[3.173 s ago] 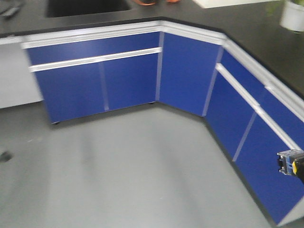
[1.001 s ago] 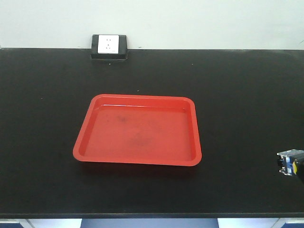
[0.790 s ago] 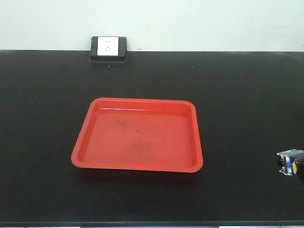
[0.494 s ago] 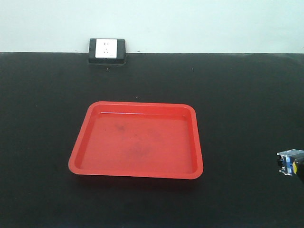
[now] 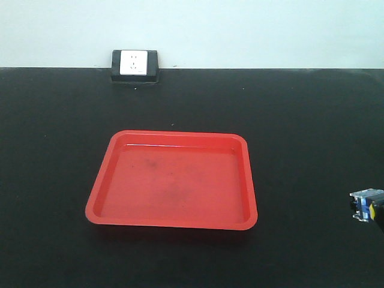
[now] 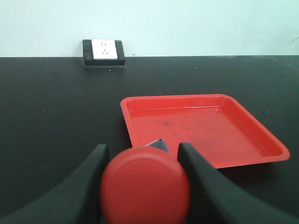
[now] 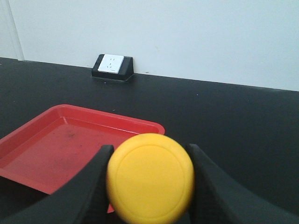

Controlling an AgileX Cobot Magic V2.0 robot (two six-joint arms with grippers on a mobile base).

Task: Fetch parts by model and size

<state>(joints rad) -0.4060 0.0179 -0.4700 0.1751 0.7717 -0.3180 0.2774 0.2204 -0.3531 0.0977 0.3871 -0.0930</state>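
Note:
In the left wrist view my left gripper (image 6: 140, 156) is shut on the red-capped push-button switch (image 6: 145, 185), whose round cap fills the space between the black fingers (image 6: 91, 172). A corner of its dark base shows behind the cap. My right gripper (image 7: 149, 156) is shut on the yellow-capped push-button switch (image 7: 150, 177) in the same way. In the front view only the yellow switch's blocky base with blue bits (image 5: 366, 206) shows at the right edge; neither gripper shows there. Both switches hang above the black counter, short of the tray.
An empty red tray (image 5: 173, 180) lies on the black counter (image 5: 60, 120); it also shows as the tray (image 6: 196, 130) and the tray (image 7: 56, 144) in the wrist views. A white socket in a black housing (image 5: 135, 65) stands at the back by the pale wall.
The view swung from blue cabinets and grey floor to the black counter with the red tray. Over the last second the tray has slid slightly lower and grown in the frame. Both switches stay gripped.

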